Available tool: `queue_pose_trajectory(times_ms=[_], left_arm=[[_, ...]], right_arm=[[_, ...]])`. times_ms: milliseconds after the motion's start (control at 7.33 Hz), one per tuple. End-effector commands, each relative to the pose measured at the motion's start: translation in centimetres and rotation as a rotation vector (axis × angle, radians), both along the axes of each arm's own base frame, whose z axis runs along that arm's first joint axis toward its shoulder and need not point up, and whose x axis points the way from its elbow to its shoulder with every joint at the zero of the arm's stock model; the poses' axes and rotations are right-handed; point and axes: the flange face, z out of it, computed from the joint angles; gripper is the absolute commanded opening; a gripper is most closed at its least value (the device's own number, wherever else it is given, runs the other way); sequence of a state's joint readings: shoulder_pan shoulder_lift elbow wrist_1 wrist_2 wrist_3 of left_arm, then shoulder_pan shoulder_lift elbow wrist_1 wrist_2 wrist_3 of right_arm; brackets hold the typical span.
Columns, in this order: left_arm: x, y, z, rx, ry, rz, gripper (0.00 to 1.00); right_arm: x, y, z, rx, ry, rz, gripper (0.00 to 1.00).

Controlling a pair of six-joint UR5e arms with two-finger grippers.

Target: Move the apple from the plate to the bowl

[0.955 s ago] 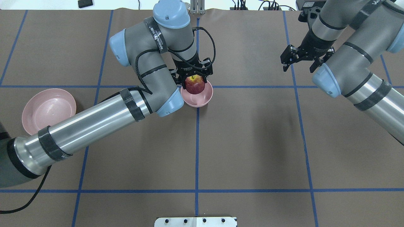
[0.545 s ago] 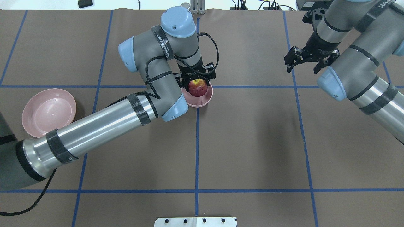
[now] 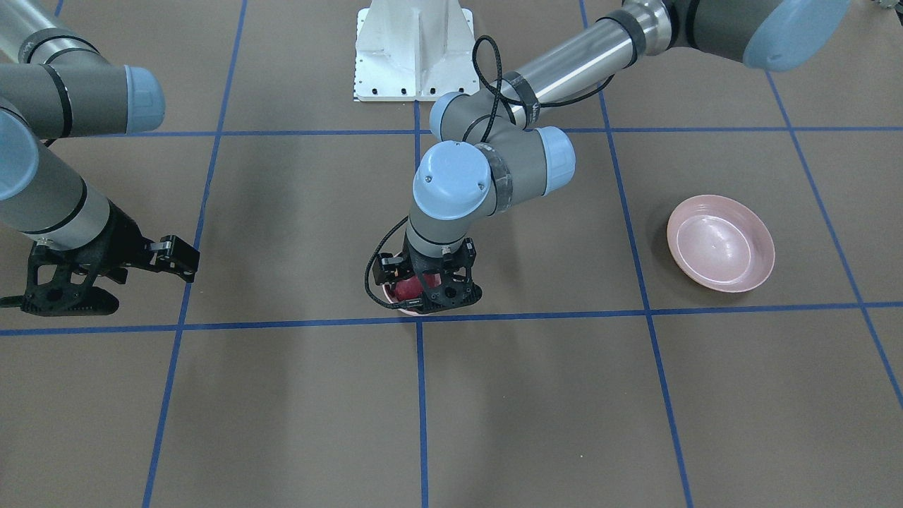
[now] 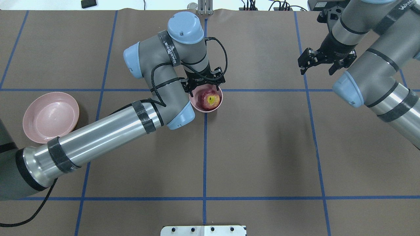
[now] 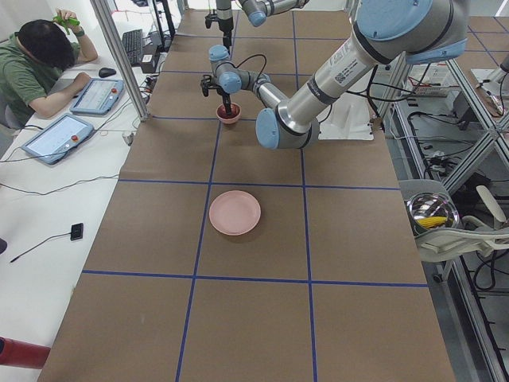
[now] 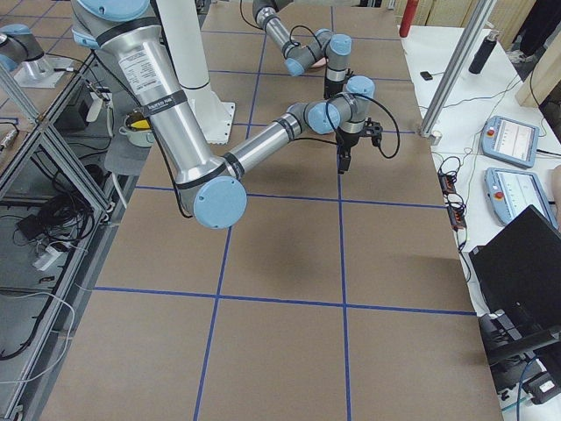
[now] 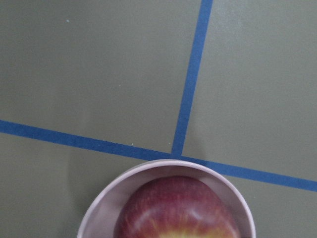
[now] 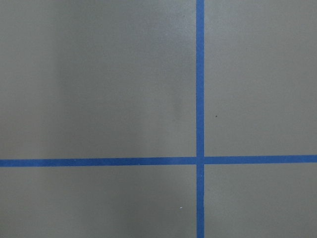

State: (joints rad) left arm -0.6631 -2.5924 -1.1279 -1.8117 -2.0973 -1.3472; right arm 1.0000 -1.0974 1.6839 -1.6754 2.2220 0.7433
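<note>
Far out to the left of the left hand (image 4: 203, 84), the plate (image 4: 51, 117) lies bare on the worktop (image 4: 262, 147). Just under and in front of that hand stands the bowl (image 4: 215, 109), and the apple (image 4: 210, 100) sits inside it, yellow patch up, filling most of it. The hand's fingers look parted and off the fruit, though the wrist blocks a clean view of them. The carry seems done, leaving only the retreat. It should go straight up until the fingertips clear the rim and only then swing away, since a sideways brush could tip so small a bowl. Well to the right, the right hand (image 4: 317, 67) hangs above bare worktop, fingers apart, holding nothing.
</note>
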Motion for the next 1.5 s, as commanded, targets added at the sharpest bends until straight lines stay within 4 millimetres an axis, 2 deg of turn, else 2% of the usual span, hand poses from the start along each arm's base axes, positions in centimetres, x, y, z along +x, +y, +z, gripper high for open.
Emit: queue_pose_trajectory(times_ms=[0,136,273,409,545,682,818,955,1091,1227,1364], left_arm=[[-5.3,0.1,0.9,0.018,0.007,-0.017,0.99],[-10.0,-1.0,0.9,0.052,0.006,0.017,0.99],[-15.1,-1.9,2.1,0.111,-0.029,0.043,0.99],[-20.3,-1.7,5.7,0.195,-0.053,0.063,0.99],[-27.0,-1.3,9.8,0.247,-0.070,0.054,0.99],[-32.9,-1.1,13.6,0.269,-0.098,0.031,0.99],[-38.6,-1.3,18.2,0.303,-0.139,0.046,0.99],[-45.1,-1.3,24.1,0.367,-0.165,0.133,0.99],[-51.8,-1.9,29.0,0.390,-0.205,0.144,0.99],[-56.0,-3.0,32.9,0.383,-0.233,0.156,0.99],[-61.0,-2.7,36.2,0.362,-0.252,0.125,0.99]], right_arm=[[1.2,1.0,1.3,-0.018,0.004,0.009,1.00],[3.3,0.6,2.6,-0.036,0.013,0.031,1.00],[4.9,0.8,3.7,-0.041,0.021,0.045,1.00],[6.3,1.3,4.8,-0.030,0.029,0.040,1.00],[8.1,1.1,6.1,-0.030,0.038,0.045,1.00],[10.0,1.1,7.3,-0.019,0.045,0.044,1.00],[12.2,1.2,8.9,-0.028,0.055,0.057,1.00],[14.6,1.4,10.6,-0.031,0.066,0.067,1.00],[17.8,1.9,12.5,-0.033,0.073,0.081,1.00],[20.5,3.2,14.4,-0.024,0.068,0.067,1.00],[22.8,4.4,15.9,-0.030,0.073,0.081,1.00]])
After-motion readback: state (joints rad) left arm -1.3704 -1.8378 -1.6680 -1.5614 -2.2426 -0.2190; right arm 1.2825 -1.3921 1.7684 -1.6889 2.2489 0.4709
